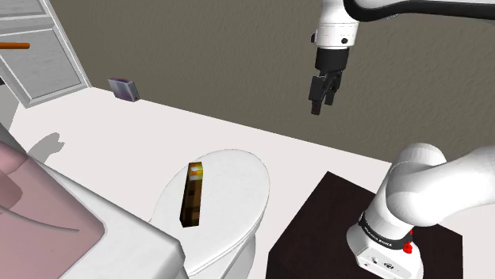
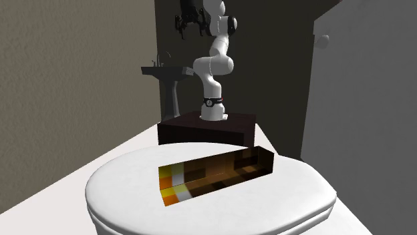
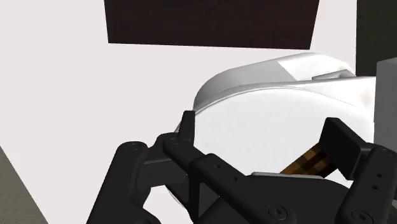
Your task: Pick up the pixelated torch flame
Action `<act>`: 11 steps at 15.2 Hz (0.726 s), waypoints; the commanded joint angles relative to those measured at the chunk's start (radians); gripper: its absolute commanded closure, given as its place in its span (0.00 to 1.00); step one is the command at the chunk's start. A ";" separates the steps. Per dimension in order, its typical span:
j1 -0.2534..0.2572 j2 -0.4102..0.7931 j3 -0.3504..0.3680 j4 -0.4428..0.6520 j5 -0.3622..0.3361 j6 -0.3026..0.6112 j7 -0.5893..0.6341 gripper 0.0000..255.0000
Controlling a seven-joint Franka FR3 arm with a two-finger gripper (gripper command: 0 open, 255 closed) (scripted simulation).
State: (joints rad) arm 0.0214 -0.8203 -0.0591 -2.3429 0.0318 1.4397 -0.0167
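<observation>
Torch flame [image 1: 193,193]: brown-orange pixel block lying flat on the closed white toilet lid [image 1: 238,170], bright end away from the arm. Hand [image 1: 321,103] hangs high up, well apart toward the shoulder view's right, fingers spread, holding nothing. Dark stand [image 1: 313,230] just beside the toilet.
</observation>
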 commanded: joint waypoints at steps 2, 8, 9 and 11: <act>0.002 0.011 0.016 -0.017 0.012 0.031 0.023 0.00; 0.013 0.114 0.115 -0.085 0.075 0.220 0.155 0.00; 0.015 0.136 0.131 -0.092 0.083 0.252 0.177 0.00; 0.018 0.187 0.163 -0.099 0.098 0.316 0.219 0.00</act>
State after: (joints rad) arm 0.0397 -0.6542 0.0910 -2.4319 0.1241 1.7197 0.1837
